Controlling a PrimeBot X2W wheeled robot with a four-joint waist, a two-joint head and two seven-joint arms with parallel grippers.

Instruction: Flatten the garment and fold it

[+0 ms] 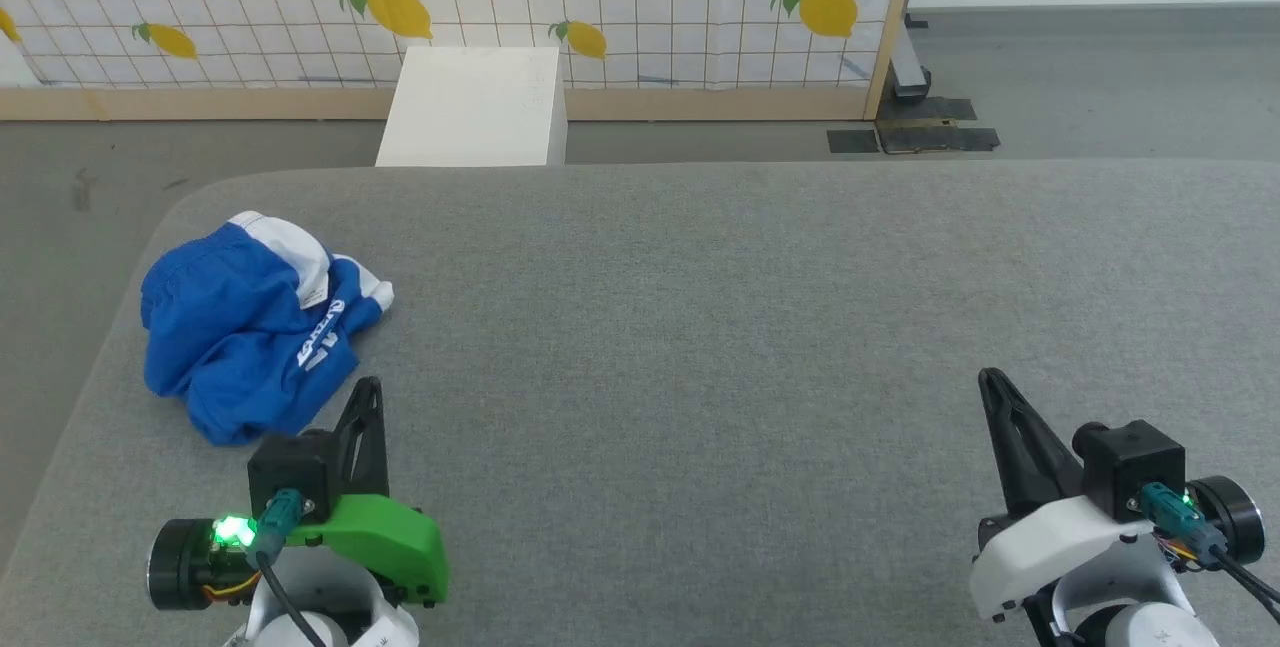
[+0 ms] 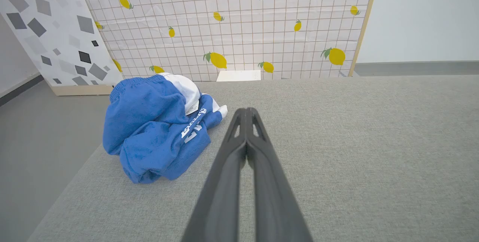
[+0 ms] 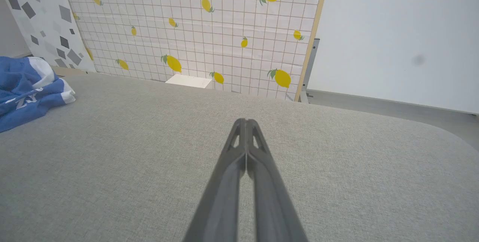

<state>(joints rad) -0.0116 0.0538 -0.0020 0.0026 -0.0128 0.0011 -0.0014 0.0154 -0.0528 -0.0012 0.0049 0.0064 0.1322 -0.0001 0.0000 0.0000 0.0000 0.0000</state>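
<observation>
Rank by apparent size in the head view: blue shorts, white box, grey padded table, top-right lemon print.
Largest to smallest:
1. grey padded table
2. blue shorts
3. white box (farther away, so its true size is unsure)
4. lemon print

Dark fingers (image 1: 365, 427), green left shell (image 1: 390, 542) (white right)

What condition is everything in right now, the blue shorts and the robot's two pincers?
garment: crumpled in a heap near the left end of the table, not flattened or folded.
left end effector: shut, empty, near the garment, not touching.
right end effector: shut, empty, far from the garment.
</observation>
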